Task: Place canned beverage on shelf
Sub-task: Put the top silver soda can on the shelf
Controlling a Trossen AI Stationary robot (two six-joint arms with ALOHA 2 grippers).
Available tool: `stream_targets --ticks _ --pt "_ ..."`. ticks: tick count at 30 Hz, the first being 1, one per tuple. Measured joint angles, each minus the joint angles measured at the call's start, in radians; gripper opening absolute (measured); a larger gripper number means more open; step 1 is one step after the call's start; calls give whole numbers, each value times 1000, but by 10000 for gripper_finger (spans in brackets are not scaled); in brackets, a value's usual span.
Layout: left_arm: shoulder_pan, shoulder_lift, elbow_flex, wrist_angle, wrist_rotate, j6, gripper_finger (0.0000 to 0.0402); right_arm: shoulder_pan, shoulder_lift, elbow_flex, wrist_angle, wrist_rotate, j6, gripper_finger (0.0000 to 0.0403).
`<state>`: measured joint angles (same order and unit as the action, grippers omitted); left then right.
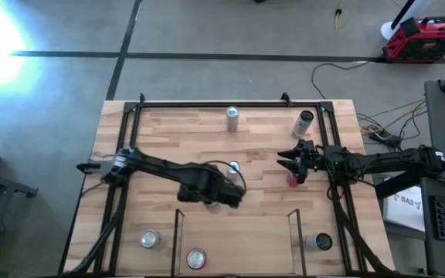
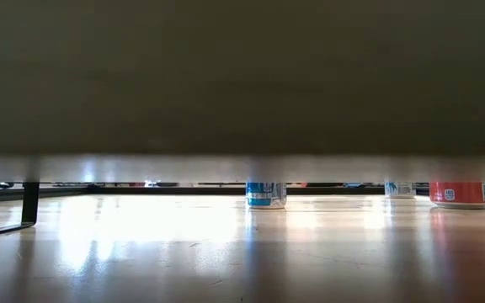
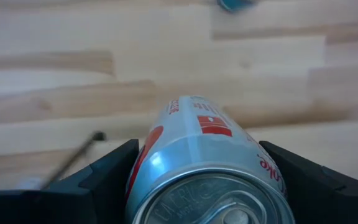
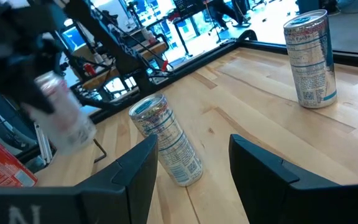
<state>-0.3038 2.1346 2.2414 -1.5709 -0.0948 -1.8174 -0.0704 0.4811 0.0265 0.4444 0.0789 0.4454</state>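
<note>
You're getting blown-out glare at the high view's upper left. A dark, defocused band is blocking the low view's upper half, with glare streaking the table (image 2: 226, 244) below. Left wrist's lower-left corner is blurring.

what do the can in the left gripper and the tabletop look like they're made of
The silver and red can held in the left gripper looks like thin aluminium: glossy printed wall, bare brushed lid with a pull tab. The light tabletop looks like wood planks, with visible grain and a slight sheen.

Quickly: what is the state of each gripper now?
Left gripper: closed on a silver and red can, carried above the table.
Right gripper: part open, holding nothing.
</note>
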Motion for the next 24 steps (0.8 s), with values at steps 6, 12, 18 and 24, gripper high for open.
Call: stream_targets --ticks 6,12,18,24 --pt "-34 105 96 39 69 -41 288 0 0 0 0 0 0 183" --pt "-87 103 92 84 62 -129 289 0 0 0 -2 0 0 183" --pt "-131 103 109 83 31 -132 289 0 0 0 -3 0 0 183" --pt "-167 103 109 123 44 -80 290 0 0 0 -2 0 0 183"
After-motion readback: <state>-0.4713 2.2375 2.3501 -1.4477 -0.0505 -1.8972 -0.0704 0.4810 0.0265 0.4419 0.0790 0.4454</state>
